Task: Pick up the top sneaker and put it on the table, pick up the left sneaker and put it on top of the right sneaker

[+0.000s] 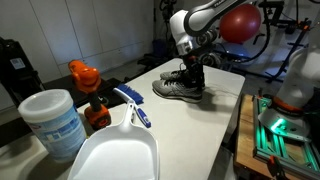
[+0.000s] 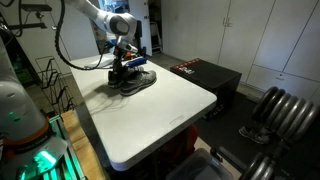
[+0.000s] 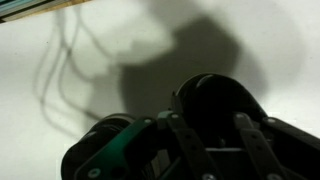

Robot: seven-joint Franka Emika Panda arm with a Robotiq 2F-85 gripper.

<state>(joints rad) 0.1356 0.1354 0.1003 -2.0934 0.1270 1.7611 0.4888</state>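
A pile of dark sneakers [image 1: 174, 90] lies near the far end of the white table [image 1: 215, 130], and it shows in both exterior views [image 2: 136, 85]. My gripper [image 1: 190, 64] comes down at a slant onto the top sneaker [image 1: 191, 75], also seen in an exterior view [image 2: 124, 62]. In the wrist view the fingers [image 3: 207, 125] sit on either side of a black sneaker [image 3: 215, 98], closing on it. Whether the top sneaker is lifted off the others is unclear.
An orange object [image 1: 83, 74], a white tub [image 1: 55, 120], a white scoop [image 1: 115, 155] and a blue-white brush [image 1: 133, 106] stand at the near end. A black box [image 2: 205, 75] is beside the table. A red ball [image 1: 240, 22] hangs behind the arm.
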